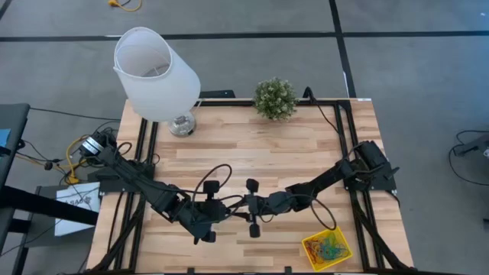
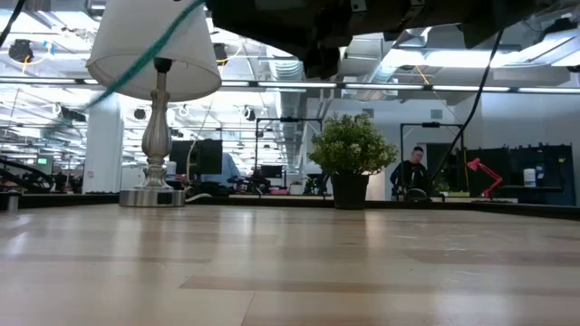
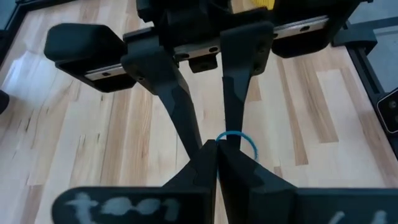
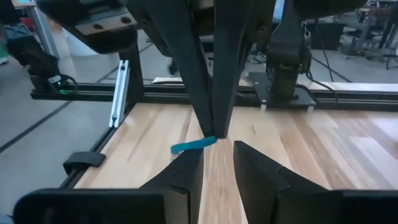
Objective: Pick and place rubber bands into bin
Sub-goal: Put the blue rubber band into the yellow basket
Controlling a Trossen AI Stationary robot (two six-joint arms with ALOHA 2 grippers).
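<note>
Midway through a handover above mid-table: left gripper (image 4: 214, 134) clamps a blue rubber band (image 4: 193, 145), right gripper (image 3: 217, 140) half-open just beside it; next, right must pinch it and carry it to the bin (image 1: 327, 247).

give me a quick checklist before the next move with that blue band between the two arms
1. Left pincer shut on the blue rubber band: ok, fingertips pinch one end.
2. Right pincer ready to take it: ok, fingers stand apart and are not gripping the band.
3. Band clear of the table: ok, it hangs above the wood.
4. Bin in place: ok, it sits at the table's near right corner with bands already inside.
5. Stray bands left on the table: cannot tell, none show from above.
6. Lamp and plant out of the way: ok, both at the far edge.
</note>
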